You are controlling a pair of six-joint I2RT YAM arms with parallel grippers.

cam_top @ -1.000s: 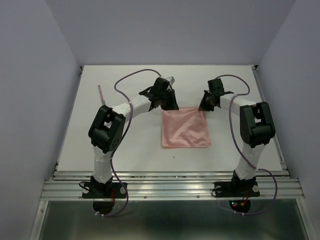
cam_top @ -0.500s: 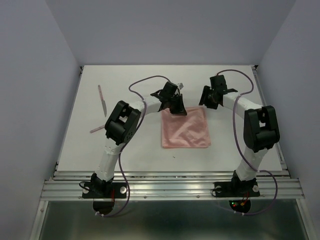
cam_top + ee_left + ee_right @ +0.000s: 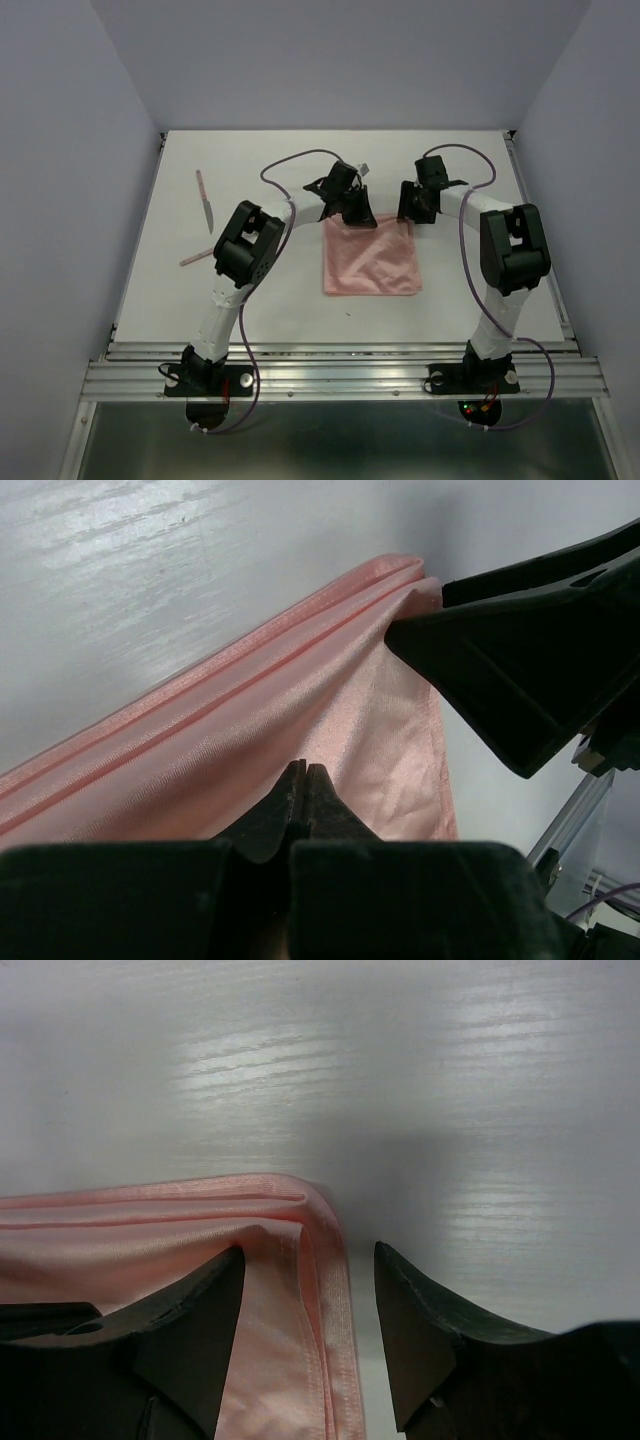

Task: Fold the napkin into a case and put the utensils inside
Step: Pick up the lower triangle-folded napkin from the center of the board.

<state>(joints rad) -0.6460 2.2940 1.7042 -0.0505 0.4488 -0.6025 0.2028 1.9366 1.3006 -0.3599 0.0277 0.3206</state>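
**Far edge, both arms:** The left gripper (image 3: 300, 780) is clenched tight, tips meeting on the napkin (image 3: 250, 710) just inside its far hem. Whether any cloth is caught between them cannot be told. Near it, the right gripper (image 3: 310, 1260) stands released, jaws spread to either side of the napkin's far right corner, holding nothing. The salmon-pink square lies flat and wrinkled on the white table (image 3: 280, 300), between the two arms.

The step in hand looks like securing the far edge for a fold. Done well, the right jaws would sink until both ridges of the corner hem lie between them, then close fully before either arm lifts. An uneven rise would likely skew the crease. Two utensils (image 3: 205, 200) wait well apart, near the table's left edge.
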